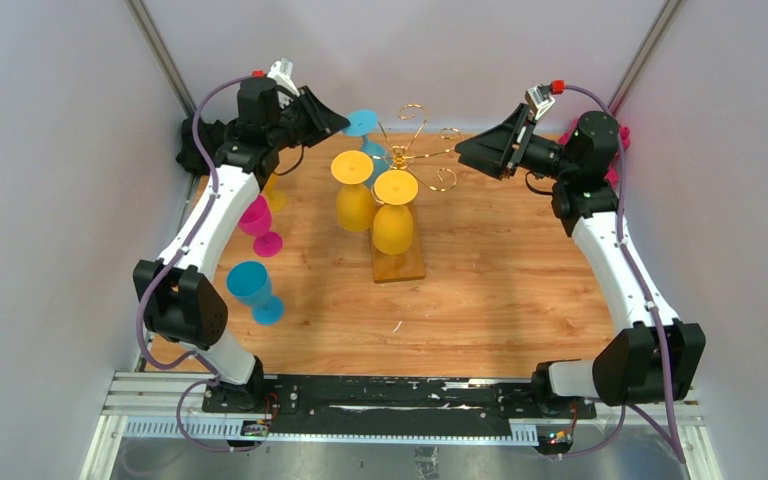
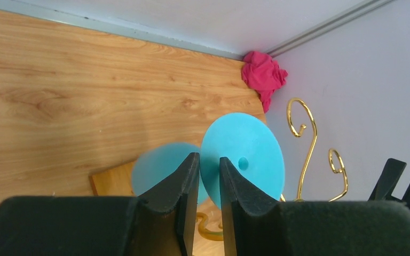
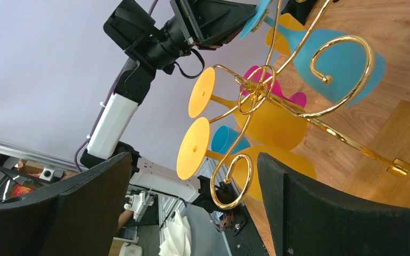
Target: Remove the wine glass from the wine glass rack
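Note:
The gold wire wine glass rack stands on its wooden base at the back middle. Two yellow wine glasses hang upside down on it. A blue wine glass hangs at its rear left. My left gripper is at that glass's foot. In the left wrist view the jaws stand a narrow gap apart with the rim of the blue foot in the gap. My right gripper is open by the rack's right side. A gold curl shows between its fingers, not touching them.
A pink glass and a blue glass are on the table by the left arm. A yellow glass is partly hidden behind that arm. A pink cloth lies in the back right corner. Walls close in on three sides.

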`<state>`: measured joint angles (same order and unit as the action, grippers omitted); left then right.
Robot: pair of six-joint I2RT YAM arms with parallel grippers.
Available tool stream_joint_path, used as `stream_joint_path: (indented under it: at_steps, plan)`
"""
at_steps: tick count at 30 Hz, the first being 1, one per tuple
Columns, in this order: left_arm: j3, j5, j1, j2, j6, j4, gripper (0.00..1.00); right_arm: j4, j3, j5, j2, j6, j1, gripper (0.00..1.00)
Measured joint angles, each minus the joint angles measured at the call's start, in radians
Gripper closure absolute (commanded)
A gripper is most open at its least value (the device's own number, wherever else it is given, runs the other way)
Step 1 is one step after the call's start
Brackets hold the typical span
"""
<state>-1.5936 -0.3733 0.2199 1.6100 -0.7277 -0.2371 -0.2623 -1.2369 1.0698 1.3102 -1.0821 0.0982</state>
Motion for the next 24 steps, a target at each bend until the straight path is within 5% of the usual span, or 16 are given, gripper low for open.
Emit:
stream_joint_path:
  at_steps: [24]
  plan:
    - [0.035, -0.031, -0.003, -0.043, -0.107, 0.082, 0.97, -0.078, 0.025, 0.0, 0.017, -0.055, -0.003, 0.08]
